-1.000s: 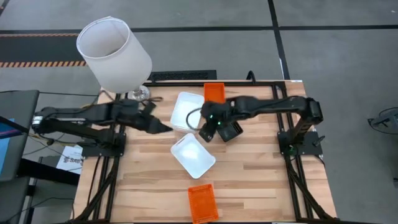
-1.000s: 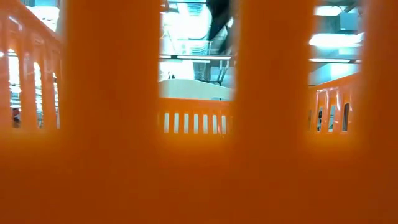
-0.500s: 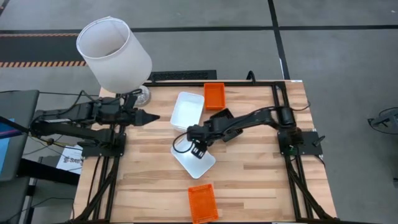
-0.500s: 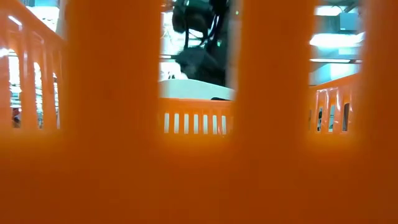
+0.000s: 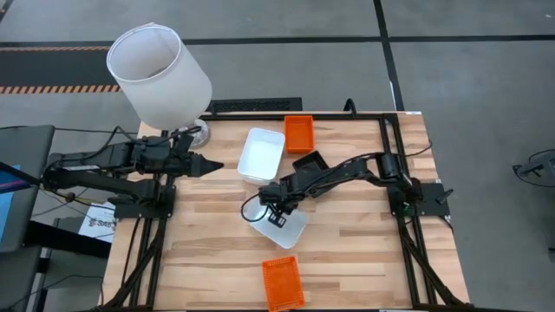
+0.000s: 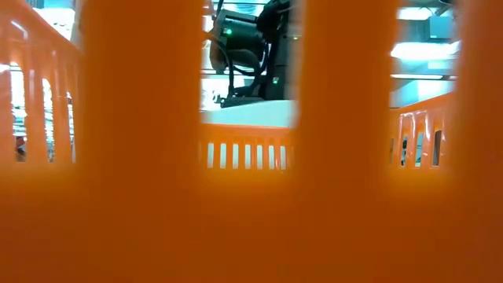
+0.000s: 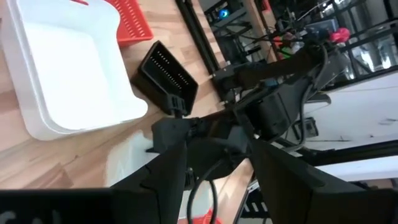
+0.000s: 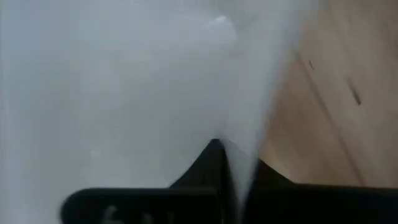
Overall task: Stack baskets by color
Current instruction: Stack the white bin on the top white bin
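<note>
One white basket (image 5: 284, 230) lies at the table's middle, with my right gripper (image 5: 276, 211) reaching down onto it, shut on its wall. A second white basket (image 5: 262, 154), an orange basket (image 5: 299, 133) and a black basket (image 5: 310, 162) sit toward the far edge. Another orange basket (image 5: 284, 283) rests at the near edge and fills the low view. My left gripper (image 5: 211, 165) hovers open near the table's left side, pointing toward the far white basket (image 7: 68, 68). My right gripper pinches the white basket's wall (image 8: 256, 134) on the basket's far-right side. One finger (image 8: 202, 165) is inside the basket and the other (image 8: 277, 180) is outside. The fingers come from above, pointing steeply down. The basket rests on the table.
A large white lampshade (image 5: 159, 74) stands over the far left corner, above the left arm. Black frame rails run along both side edges of the table. Bare wood lies to the near left and near right of the held basket.
My right gripper has come down and toward the near side, from above the black basket onto the middle white basket. My left gripper has drawn back toward the table's left edge and now rests still.
</note>
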Robot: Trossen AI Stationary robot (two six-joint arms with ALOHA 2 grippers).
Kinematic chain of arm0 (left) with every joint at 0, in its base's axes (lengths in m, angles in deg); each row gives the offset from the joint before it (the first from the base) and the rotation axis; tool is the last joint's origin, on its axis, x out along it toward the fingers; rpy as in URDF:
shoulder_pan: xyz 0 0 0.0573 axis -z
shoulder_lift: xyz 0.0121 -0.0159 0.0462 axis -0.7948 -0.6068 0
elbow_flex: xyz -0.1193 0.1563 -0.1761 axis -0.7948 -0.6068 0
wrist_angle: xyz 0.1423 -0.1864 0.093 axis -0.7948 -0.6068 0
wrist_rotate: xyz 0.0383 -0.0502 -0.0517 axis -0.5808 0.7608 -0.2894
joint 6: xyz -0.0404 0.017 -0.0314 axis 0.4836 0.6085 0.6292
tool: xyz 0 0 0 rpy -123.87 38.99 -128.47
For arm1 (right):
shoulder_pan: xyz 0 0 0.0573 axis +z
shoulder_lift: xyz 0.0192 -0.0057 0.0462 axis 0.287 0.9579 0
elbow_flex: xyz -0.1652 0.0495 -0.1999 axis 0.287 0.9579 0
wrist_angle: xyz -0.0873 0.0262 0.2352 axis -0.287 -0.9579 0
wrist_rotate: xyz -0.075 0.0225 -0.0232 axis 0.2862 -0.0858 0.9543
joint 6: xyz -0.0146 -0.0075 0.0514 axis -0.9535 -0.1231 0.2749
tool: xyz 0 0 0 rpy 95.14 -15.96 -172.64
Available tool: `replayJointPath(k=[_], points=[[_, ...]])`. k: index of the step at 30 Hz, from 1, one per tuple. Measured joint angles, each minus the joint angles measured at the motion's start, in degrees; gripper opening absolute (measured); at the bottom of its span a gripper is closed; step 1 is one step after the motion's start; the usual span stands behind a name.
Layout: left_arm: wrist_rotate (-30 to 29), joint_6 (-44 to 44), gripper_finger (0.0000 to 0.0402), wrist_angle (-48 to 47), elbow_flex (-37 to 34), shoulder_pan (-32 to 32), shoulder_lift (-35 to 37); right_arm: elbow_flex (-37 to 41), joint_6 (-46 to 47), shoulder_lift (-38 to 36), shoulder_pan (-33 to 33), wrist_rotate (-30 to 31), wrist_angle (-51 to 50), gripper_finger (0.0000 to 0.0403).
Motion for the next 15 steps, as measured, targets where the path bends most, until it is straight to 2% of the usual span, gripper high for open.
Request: replayJointPath(k=[7,15], points=[[0.03,-0.05,0.0171,0.01,0.0,-0.02,0.0,-2.2,-1.9,-1.31,-0.09,-0.36,-4.82,0.0006],[0.03,-0.13,0.0171,-0.92,0.0,-0.02,0.51,-3.54,-5.19,-11.64,-1.26,-2.24,-10.76,0.0002]])
